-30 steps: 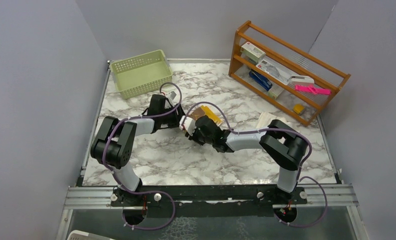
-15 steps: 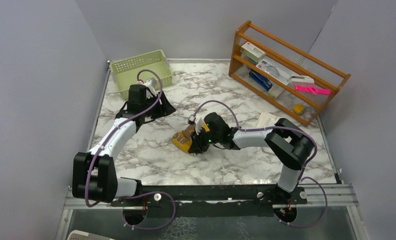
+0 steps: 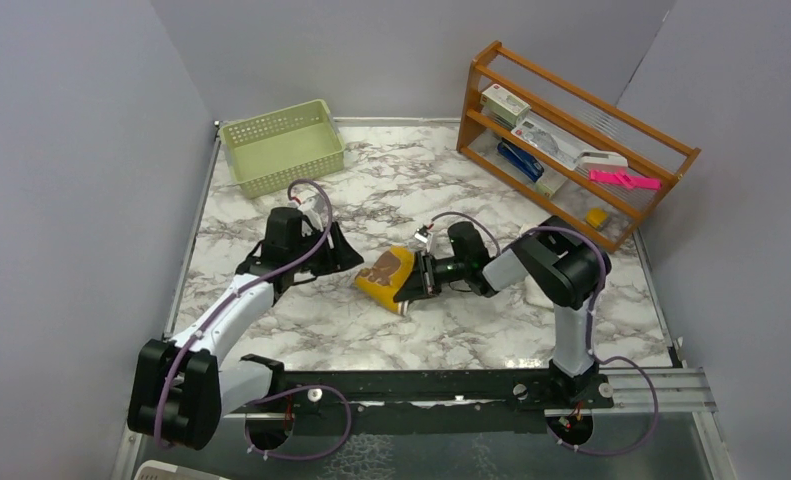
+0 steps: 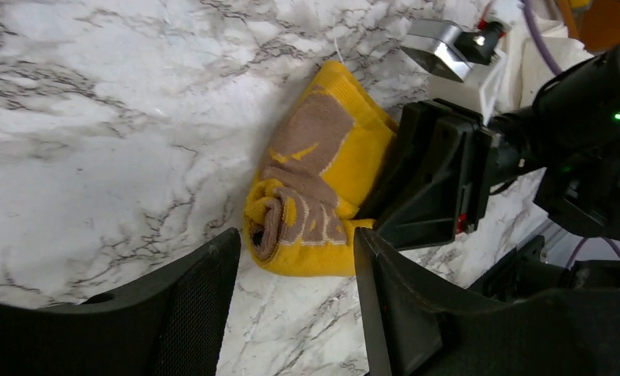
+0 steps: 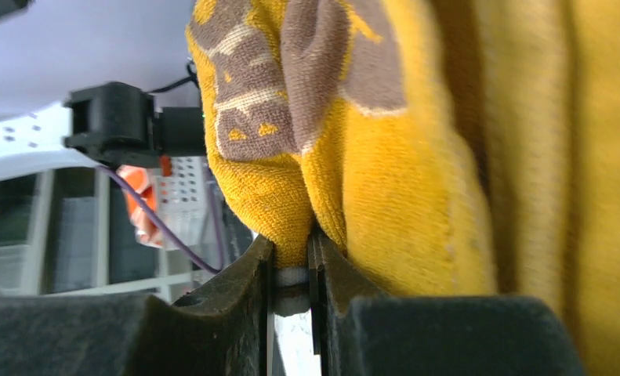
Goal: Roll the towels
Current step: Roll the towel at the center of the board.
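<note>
I'm pinching the mustard towel (image 3: 383,277), lying part-rolled on the tabletop (image 3: 321,330), by its edge fold in my right hand (image 3: 414,283); I'm judging it soft and floppy. My left hand (image 3: 333,255) is hovering open beside it.

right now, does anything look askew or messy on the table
The yellow towel is only loosely rolled: one end is coiled, the other lies flatter, so it looks lopsided. The right gripper pinches one fold. Nothing spilled or damaged.

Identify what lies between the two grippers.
The rolled yellow towel, pinched by the right gripper and facing the open left gripper, as the top external view shows.
</note>
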`<state>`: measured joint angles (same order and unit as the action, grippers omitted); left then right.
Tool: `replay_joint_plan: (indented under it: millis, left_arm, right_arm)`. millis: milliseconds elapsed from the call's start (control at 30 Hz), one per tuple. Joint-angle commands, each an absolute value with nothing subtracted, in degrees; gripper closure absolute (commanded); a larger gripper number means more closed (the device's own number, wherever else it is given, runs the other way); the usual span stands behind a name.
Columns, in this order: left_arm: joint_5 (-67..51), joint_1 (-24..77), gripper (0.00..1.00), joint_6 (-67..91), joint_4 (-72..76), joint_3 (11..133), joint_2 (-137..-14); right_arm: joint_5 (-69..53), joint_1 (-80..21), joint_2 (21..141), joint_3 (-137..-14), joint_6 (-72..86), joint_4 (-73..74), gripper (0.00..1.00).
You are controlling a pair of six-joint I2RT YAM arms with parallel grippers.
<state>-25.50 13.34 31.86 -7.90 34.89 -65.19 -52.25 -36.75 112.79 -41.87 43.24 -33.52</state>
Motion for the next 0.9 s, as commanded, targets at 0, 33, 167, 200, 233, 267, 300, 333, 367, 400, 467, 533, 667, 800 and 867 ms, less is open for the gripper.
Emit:
replay_joint_plan:
  millis: [0, 33, 167, 200, 233, 267, 300, 333, 367, 400, 467, 533, 667, 800, 867]
  left_arm:
    - [-27.3, 16.1, 0.42, 36.5, -1.5, 32.8, -63.5]
    - [-27.4, 16.6, 0.42, 37.0, -0.6, 32.6, -63.8]
    - [-29.0, 18.3, 0.42, 38.9, 3.5, 32.2, -66.6]
    - [-29.4, 18.7, 0.42, 39.3, 4.5, 32.3, -67.4]
    - [-29.7, 19.2, 0.42, 39.8, 5.7, 32.4, -68.2]
    - [-30.2, 19.5, 0.42, 40.3, 7.0, 32.4, -69.2]
    - [-30.7, 19.9, 0.42, 40.9, 8.4, 32.3, -70.1]
    - [-31.2, 20.2, 0.42, 41.6, 10.0, 32.2, -71.3]
    - [-32.0, 20.5, 0.42, 42.4, 11.6, 32.1, -72.4]
    - [-32.5, 20.8, 0.42, 43.1, 13.0, 31.9, -73.4]
    - [-33.5, 21.2, 0.42, 43.8, 14.1, 31.9, -74.5]
    - [-33.7, 21.1, 0.42, 43.2, 12.5, 33.0, -73.4]
    - [-32.3, 21.2, 0.42, 40.2, 4.8, 36.1, -69.1]
    - [-34.8, 21.2, 0.42, 40.3, 1.1, 35.5, -66.7]
    - [-36.2, 21.2, 0.42, 40.6, 0.3, 33.9, -65.4]
  right_arm:
    - [-57.6, -35.5, 118.8, -36.1, 60.5, -51.3, 0.99]
    - [-57.5, -35.4, 119.6, -35.5, 62.1, -53.2, 0.99]
    - [-56.8, -35.3, 121.7, -33.5, 66.9, -58.8, 0.99]
    - [-56.5, -35.2, 122.1, -33.2, 67.7, -59.5, 0.98]
    - [-56.2, -35.1, 122.3, -33.0, 68.1, -60.1, 0.98]
    - [-56.1, -35.0, 122.6, -32.9, 68.5, -60.2, 0.98]
    - [-55.9, -34.8, 122.8, -32.9, 68.8, -60.3, 0.98]
    - [-55.8, -34.7, 123.1, -32.8, 69.1, -60.6, 0.98]
    - [-55.8, -34.6, 123.3, -32.8, 69.5, -60.9, 0.98]
    - [-55.9, -34.5, 123.5, -32.8, 70.0, -61.4, 0.98]
    - [-56.1, -34.2, 124.1, -32.5, 71.1, -62.8, 0.97]
    - [-56.2, -33.7, 124.7, -32.1, 72.7, -64.8, 0.97]
    - [-56.9, -33.1, 126.2, -31.5, 75.7, -69.1, 0.95]
    - [-57.1, -32.8, 128.1, -31.4, 78.6, -72.7, 0.95]
    - [-57.0, -32.6, 128.3, -31.1, 79.3, -73.6, 0.94]
